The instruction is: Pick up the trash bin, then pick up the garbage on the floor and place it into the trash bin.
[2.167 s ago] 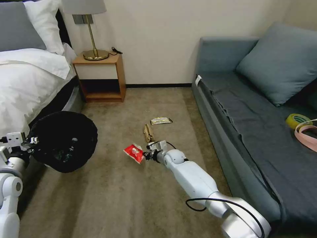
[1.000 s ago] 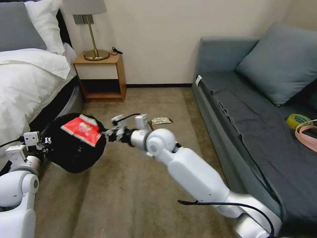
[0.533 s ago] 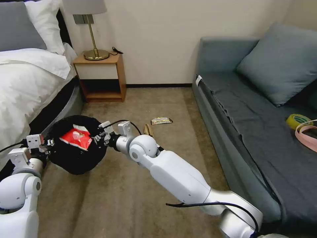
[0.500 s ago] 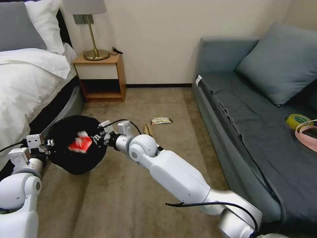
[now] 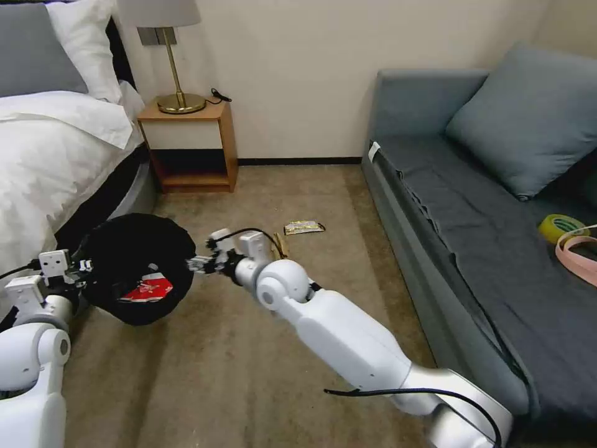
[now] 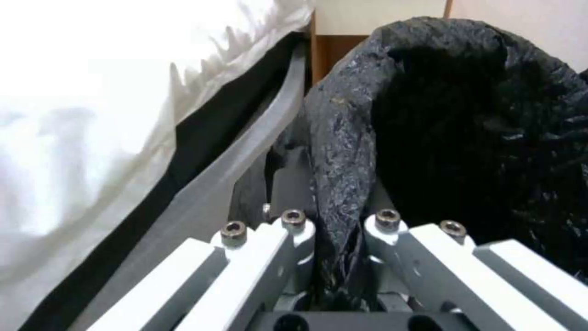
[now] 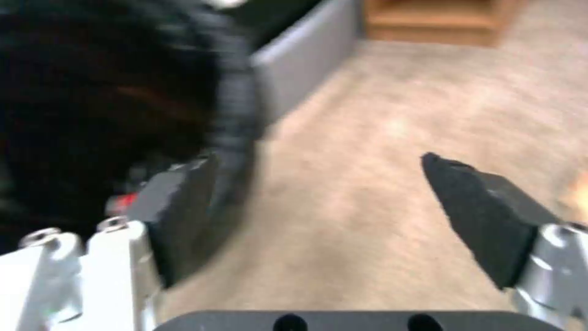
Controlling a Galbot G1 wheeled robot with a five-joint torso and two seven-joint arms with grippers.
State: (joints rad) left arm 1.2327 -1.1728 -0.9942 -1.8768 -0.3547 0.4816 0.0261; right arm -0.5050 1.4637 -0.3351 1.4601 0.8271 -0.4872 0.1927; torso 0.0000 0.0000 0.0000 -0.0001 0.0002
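Left gripper (image 6: 337,257) is clamped on the bin (image 5: 134,264) rim, bin off the floor beside the bed (image 5: 50,143), red wrapper (image 5: 144,290) lying inside it. Right gripper (image 5: 200,264) sits just outside the rim, jaws apart and empty. Tan paper (image 5: 281,244) and snack wrapper (image 5: 303,227) lie on the carpet beyond the bin; I judge both light, crushable, slippery, so I'd pinch a raised fold.

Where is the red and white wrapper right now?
In the head view the red-white wrapper lies inside the trash bin, which the left gripper holds by the rim near the bed; the open right gripper is just beside it.
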